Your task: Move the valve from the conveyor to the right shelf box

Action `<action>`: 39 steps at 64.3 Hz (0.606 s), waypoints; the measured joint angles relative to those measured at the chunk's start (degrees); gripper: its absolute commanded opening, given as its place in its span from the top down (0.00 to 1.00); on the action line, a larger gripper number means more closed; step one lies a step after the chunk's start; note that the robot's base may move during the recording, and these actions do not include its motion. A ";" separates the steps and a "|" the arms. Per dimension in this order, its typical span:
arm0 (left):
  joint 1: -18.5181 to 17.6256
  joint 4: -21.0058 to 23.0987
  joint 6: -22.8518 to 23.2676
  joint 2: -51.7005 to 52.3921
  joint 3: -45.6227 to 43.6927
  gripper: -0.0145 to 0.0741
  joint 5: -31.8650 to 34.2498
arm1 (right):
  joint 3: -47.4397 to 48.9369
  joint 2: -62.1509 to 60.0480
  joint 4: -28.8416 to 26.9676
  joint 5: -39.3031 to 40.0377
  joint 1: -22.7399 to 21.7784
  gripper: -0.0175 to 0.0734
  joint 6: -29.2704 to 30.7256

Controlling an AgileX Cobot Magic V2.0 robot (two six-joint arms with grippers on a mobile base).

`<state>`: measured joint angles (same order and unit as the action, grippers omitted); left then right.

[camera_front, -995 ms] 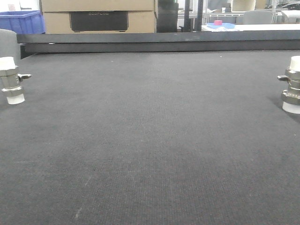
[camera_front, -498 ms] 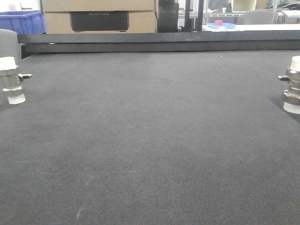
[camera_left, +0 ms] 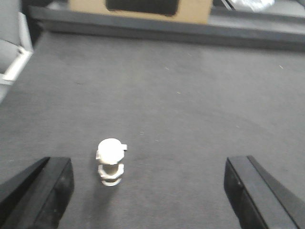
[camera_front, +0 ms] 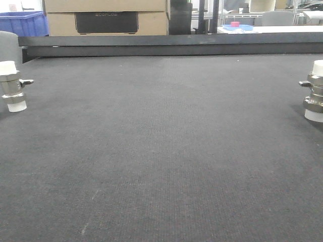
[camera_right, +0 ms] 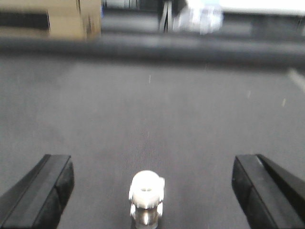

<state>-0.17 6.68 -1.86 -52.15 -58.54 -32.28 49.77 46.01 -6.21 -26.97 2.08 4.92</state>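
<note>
Two metal valves with white caps stand upright on the dark grey conveyor (camera_front: 166, 141). One valve (camera_front: 12, 85) is at the belt's left edge, the other valve (camera_front: 315, 92) at the right edge. In the left wrist view the left gripper (camera_left: 147, 191) is open above the belt, with the left valve (camera_left: 110, 161) between its fingers, nearer the left finger (camera_left: 40, 193). In the right wrist view the right gripper (camera_right: 151, 191) is open, and the right valve (camera_right: 147, 194) stands midway between its fingers, untouched. The right shelf box is out of view.
A black side rail (camera_front: 166, 44) runs along the belt's far edge. Behind it stand a cardboard box (camera_front: 106, 17) and a blue crate (camera_front: 22, 22). A grey panel (camera_left: 12, 43) borders the belt on the left in the left wrist view.
</note>
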 measured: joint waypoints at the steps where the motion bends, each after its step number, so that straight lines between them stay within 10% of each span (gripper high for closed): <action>1: -0.11 0.09 0.00 -0.41 -0.46 0.23 -0.25 | 2.16 1.74 0.00 -1.52 0.00 0.18 0.00; 24: -0.83 0.21 0.00 -4.02 -2.93 0.23 -1.93 | 30.75 30.76 0.00 -32.90 0.00 0.18 1.63; 39: -0.83 0.21 0.00 -4.02 -2.93 0.23 -2.02 | 38.43 45.12 0.00 -38.22 0.00 0.18 2.13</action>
<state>-1.00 6.89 -1.86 -56.17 -61.48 -34.30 88.19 91.13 -6.21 -65.19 2.08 7.05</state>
